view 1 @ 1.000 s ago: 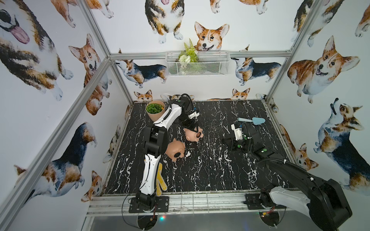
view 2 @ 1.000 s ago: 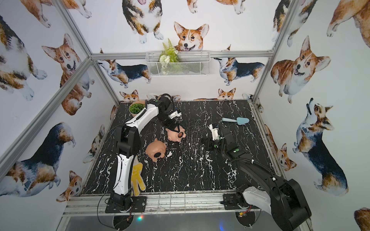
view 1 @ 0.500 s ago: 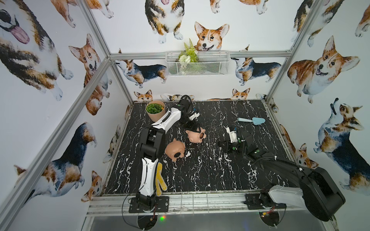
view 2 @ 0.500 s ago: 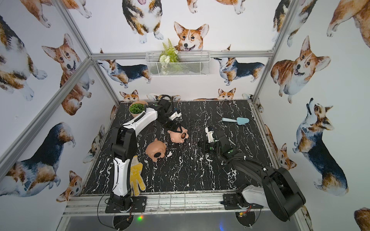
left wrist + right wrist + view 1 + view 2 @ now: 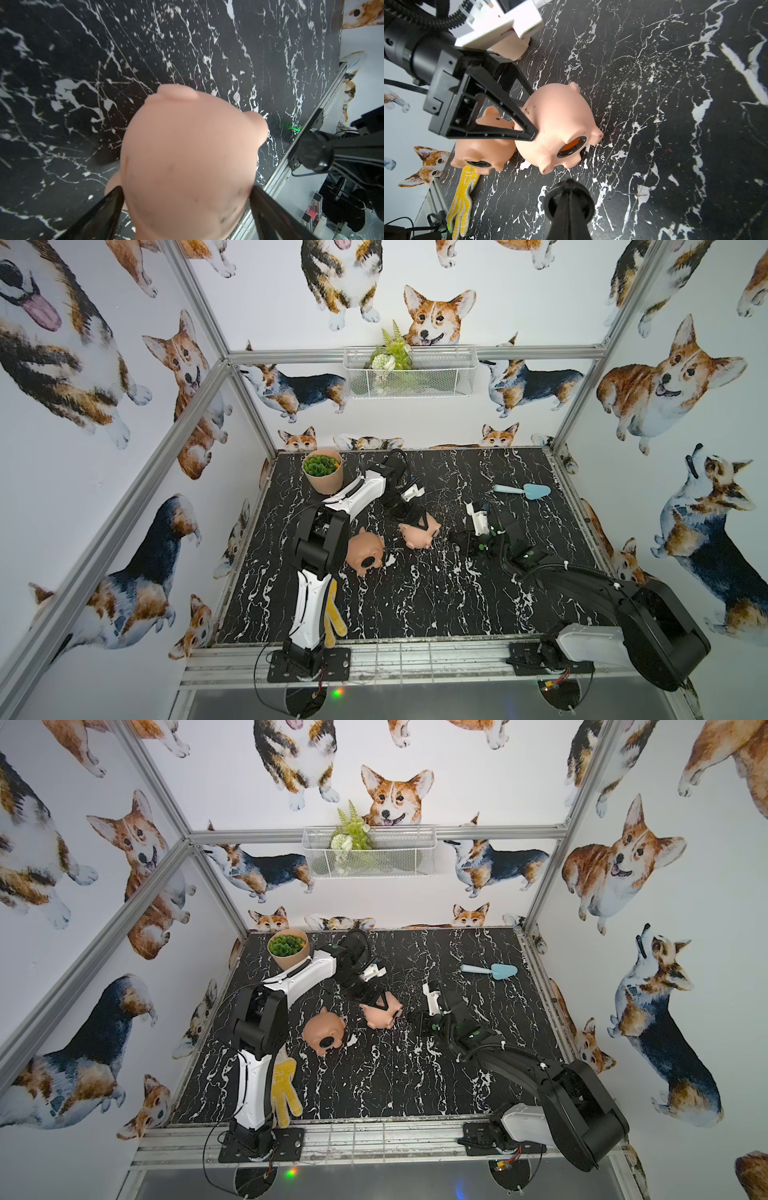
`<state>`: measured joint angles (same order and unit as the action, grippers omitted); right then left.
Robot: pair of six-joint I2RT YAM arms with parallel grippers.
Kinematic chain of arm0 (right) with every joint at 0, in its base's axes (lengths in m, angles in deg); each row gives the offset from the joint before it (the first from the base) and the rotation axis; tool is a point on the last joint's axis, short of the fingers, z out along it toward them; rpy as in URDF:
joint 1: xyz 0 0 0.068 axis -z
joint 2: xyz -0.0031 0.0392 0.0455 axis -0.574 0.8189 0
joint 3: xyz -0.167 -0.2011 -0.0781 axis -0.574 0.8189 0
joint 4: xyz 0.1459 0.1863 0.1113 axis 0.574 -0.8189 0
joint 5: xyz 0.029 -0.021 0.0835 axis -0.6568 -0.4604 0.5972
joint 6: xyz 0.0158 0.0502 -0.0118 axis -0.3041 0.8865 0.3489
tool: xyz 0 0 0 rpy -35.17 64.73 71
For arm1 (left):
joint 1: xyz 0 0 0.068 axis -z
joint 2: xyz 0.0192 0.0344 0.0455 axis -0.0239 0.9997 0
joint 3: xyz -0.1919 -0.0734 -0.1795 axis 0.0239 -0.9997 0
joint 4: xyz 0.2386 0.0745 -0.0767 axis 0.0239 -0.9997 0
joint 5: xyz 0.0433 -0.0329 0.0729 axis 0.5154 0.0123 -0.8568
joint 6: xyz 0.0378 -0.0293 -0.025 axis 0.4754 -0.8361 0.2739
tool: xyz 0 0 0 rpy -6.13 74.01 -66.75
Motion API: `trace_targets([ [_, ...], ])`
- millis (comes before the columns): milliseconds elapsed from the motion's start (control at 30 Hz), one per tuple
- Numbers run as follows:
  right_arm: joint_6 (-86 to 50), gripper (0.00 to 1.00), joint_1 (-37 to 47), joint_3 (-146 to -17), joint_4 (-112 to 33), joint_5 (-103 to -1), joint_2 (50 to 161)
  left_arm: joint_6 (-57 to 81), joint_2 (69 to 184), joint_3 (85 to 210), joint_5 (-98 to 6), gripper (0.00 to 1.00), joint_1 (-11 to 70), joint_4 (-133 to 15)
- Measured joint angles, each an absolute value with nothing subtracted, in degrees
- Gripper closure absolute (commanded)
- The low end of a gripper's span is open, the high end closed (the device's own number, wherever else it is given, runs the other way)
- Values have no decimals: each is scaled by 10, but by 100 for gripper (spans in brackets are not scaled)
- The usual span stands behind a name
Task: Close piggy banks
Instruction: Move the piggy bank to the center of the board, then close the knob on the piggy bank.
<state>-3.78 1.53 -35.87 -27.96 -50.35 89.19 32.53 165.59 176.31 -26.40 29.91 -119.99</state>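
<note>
The pale pink pig-shaped plastic bank (image 5: 556, 124) lies on the black marbled counter (image 5: 415, 605), belly hole open, beside the darker tan-pink pig bank (image 5: 365, 549). The left gripper (image 5: 185, 191) has wide jaws straddling it, grip unclear; the right gripper (image 5: 569, 193) has jaws pinching a round black plug (image 5: 583, 205) nearby

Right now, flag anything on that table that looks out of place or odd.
The pale pink piggy bank lies on its side with its belly hole open: orange shows inside, no plug seated. A black plug sits in the right hand. The darker piggy bank beside it is plugged.
</note>
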Motion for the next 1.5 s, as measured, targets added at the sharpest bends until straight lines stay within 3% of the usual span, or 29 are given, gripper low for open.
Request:
trace_targets([
  [533, -51, 100, 14, -348, -284, -517, 878, 325, 1635, 1838, -476, 0, 360, -1245],
  [1000, -52, 100, 14, -347, -288, -520, 871, 363, 1695, 1932, -501, 0, 385, -1290],
  [1500, -54, 100, 14, -342, -293, -522, 863, 360, 1712, 1924, -476, 1, 355, -1296],
])
